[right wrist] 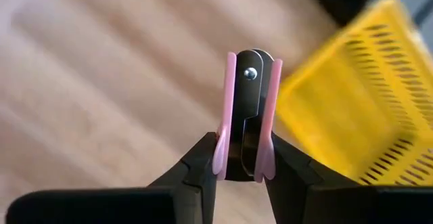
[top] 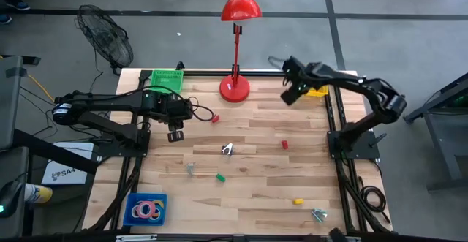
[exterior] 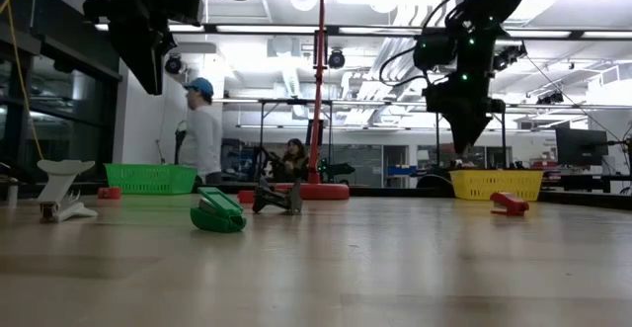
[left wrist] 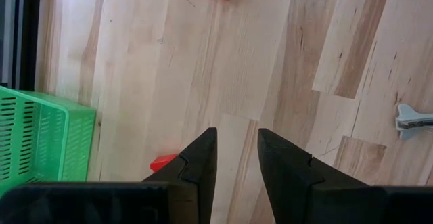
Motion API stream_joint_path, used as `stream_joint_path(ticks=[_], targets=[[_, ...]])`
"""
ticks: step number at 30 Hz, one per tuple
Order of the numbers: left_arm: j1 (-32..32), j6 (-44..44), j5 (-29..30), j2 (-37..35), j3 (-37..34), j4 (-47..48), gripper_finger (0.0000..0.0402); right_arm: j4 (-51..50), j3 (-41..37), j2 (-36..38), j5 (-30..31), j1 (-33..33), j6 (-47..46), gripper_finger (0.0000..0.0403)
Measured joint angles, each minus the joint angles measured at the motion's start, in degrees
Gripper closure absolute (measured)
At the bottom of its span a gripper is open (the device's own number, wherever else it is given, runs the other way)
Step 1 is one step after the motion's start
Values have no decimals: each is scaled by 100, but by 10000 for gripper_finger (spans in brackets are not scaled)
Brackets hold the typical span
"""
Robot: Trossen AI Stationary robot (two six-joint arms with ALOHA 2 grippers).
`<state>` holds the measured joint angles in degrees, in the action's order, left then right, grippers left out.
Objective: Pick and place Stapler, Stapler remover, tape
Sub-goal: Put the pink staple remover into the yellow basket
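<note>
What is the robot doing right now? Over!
Right gripper shut on pink-handled metal staple remover, beside yellow slotted plastic basket. Left gripper open, empty, above wooden table. Nothing in the way.

A light wooden plank surface (top: 256,191) carries a green basket (top: 167,80), a red lamp base (top: 235,88), a yellow basket (top: 317,91), a blue tray of tape rolls (top: 146,209), and small scattered red (top: 285,145), green (top: 220,177) and yellow (top: 298,201) items.
</note>
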<state>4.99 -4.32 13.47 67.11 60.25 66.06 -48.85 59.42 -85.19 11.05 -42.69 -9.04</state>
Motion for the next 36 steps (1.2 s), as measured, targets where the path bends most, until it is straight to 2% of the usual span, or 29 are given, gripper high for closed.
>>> stream_joint_path(ticks=[7,11,16,27,36], targets=[[0,0,0,0,0,0,298,-126,293,7,-187,-1018,-825,313],[0,25,0,0,0,0,298,95,-47,7,-551,-1380,-1178,312],[0,109,2,0,0,2,298,485,-459,7,-626,-1650,-1411,312],[-1,153,-32,0,2,1,298,1039,-500,-83,-502,-1822,-2067,312],[-2,153,-68,0,2,2,298,1299,-500,-477,-760,-1807,-2332,309]])
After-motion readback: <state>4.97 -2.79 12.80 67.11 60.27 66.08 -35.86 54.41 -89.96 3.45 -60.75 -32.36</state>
